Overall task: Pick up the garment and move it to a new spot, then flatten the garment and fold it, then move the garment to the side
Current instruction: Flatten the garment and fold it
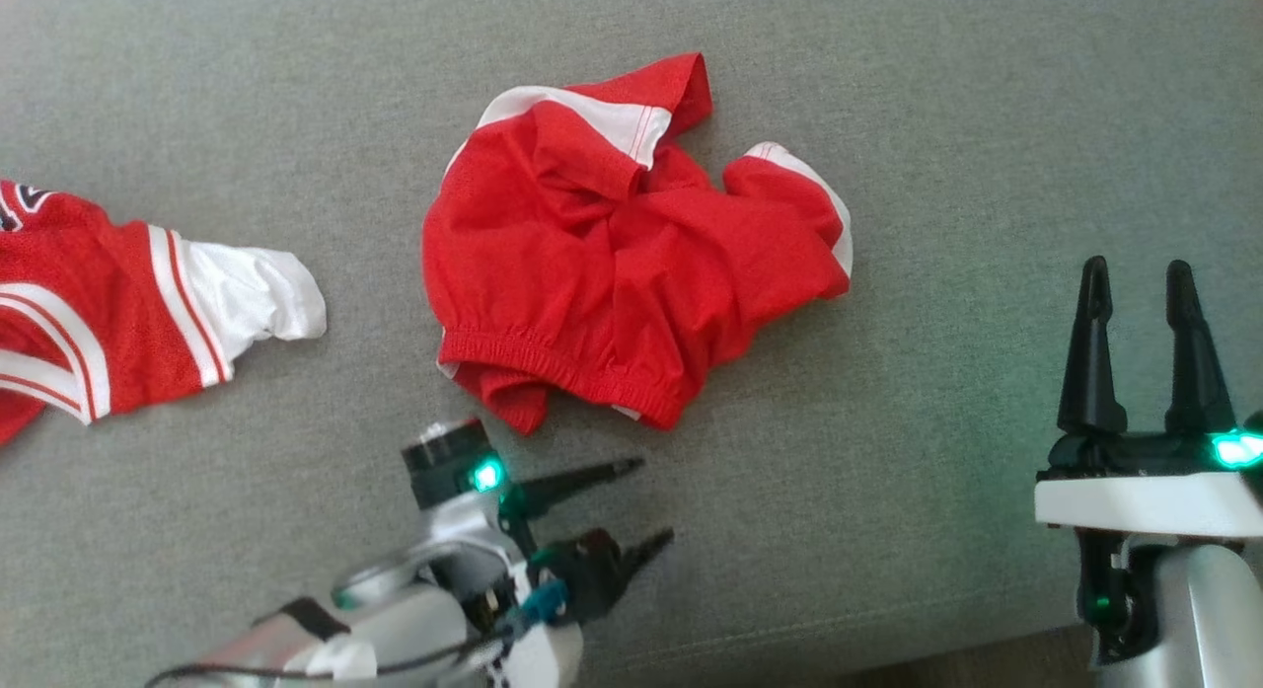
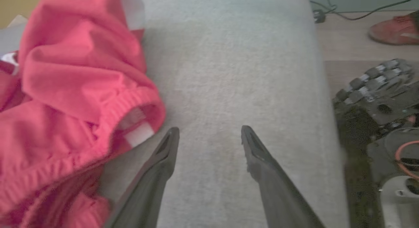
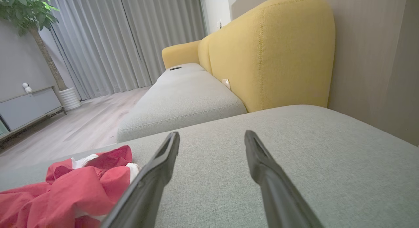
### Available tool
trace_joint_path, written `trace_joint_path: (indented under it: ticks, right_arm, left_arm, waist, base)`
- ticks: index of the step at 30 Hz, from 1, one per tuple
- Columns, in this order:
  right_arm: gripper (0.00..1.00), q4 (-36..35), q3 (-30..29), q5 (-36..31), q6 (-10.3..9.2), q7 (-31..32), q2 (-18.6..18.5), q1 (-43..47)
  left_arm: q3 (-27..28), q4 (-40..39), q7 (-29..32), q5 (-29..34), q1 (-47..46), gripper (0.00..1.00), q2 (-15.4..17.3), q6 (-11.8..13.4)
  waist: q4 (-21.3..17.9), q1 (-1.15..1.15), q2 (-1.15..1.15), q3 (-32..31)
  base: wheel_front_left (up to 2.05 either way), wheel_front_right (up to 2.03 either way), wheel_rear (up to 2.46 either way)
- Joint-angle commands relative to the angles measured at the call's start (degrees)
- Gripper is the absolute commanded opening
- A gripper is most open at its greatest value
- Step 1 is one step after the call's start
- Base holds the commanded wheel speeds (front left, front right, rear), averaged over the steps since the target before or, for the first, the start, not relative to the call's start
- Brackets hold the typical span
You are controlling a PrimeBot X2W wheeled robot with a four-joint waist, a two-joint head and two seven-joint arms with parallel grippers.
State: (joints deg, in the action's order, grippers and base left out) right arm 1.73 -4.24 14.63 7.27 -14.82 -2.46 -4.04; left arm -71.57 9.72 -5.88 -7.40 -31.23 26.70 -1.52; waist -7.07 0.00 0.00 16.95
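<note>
garment point(image 1: 631, 264): lay crumpled on cushion point(image 1: 987, 125).
left gripper point(image 1: 656, 498): sat at garment's 6 o'clock, near; fingers apart, empty.
right gripper point(image 1: 1137, 268): stood at garment's 3 o'clock, well apart; fingers apart, empty.
jersey point(image 1: 118, 313): lay at garment's 9 o'clock, apart.

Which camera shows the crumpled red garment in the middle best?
The head view: the whole crumpled red garment lies in it, outline and elastic hem clear on the grey cushion. The left wrist view gives a blurred close-up of its hem side; the right wrist view catches part of it at a low angle.
</note>
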Motion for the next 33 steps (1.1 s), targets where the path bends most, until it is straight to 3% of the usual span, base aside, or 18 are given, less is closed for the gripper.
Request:
trace_joint_path:
  ticks: [1, 11, 17, 18, 19, 20, 22, 25, 28, 33]
  right_arm:
    - [1.00, -1.8, 1.4, 0.5, 0.22, -0.2, -0.4, -1.1]
    - [1.00, -2.1, 1.5, 0.0, 0.22, -0.2, -0.4, -1.8]
    - [1.00, -2.2, 1.8, -0.3, 0.22, -0.2, -0.4, -1.7]
    - [1.00, -2.2, 1.9, -0.3, 0.22, -0.2, -0.4, -1.7]
    - [1.00, -2.2, 2.0, -0.4, 0.22, -0.2, -0.4, -1.7]
    - [1.00, -2.2, 2.1, -0.4, 0.22, -0.2, -0.4, -1.6]
    - [1.00, -2.0, 2.2, -0.4, 0.22, -0.2, -0.4, -1.5]
    - [1.00, -1.7, 2.6, -0.4, 0.22, -0.2, -0.4, -1.1]
    - [1.00, -1.3, 3.4, 0.0, 0.22, -0.2, -0.4, -0.8]
    - [1.00, -0.1, 4.4, 0.4, 0.22, -0.2, -0.4, 0.6]
  left_arm:
    - [2.5, -0.2, -0.2, 0.4, -3.5, 1.00, 1.0, 0.9]
    - [2.8, 11.2, -5.2, 2.5, -9.0, 1.00, -4.2, 1.9]
    - [2.1, 18.4, -6.8, 2.5, -10.4, 1.00, -6.1, 0.7]
    - [2.0, 19.4, -7.0, 2.5, -10.5, 0.96, -6.4, 0.5]
    - [2.0, 20.2, -7.4, 2.4, -10.5, 0.76, -6.7, 0.6]
    - [2.1, 21.0, -7.6, 2.1, -10.5, 0.44, -7.0, 0.6]
    - [2.4, 22.6, -8.1, 1.7, -10.3, 0.04, -7.5, 1.0]
    - [3.3, 24.3, -8.5, 0.3, -9.6, 0.00, -8.2, 1.6]
    - [4.3, 23.1, -8.9, -1.8, -8.7, 0.00, -8.7, 0.6]
    - [9.7, 12.1, -9.1, -8.6, -6.6, 0.00, -8.5, -2.2]
  waist:
    - [0.0, 0.00, 0.00, 0.6]
    - [0.2, 0.00, 0.00, 2.2]
    - [0.4, 0.00, 0.00, 2.1]
    - [0.3, 0.00, 0.00, 2.0]
    - [0.3, 0.00, 0.00, 1.9]
    - [0.3, 0.00, 0.00, 1.7]
    - [0.3, 0.00, 0.00, 1.1]
    - [0.2, 0.00, 0.00, -0.5]
    - [-0.4, 0.00, 0.00, -2.7]
    - [-1.2, 0.00, 0.00, -7.1]
  base:
    - [0.00, 0.00, 0.00]
    - [0.00, 0.00, 0.00]
    - [0.00, 0.00, 0.00]
    - [0.00, 0.00, 0.00]
    - [0.00, 0.00, 0.00]
    - [0.00, 0.00, 0.00]
    - [0.00, 0.00, 0.00]
    - [0.00, 0.00, 0.00]
    - [0.00, 0.00, 0.00]
    - [0.00, 0.00, 0.00]
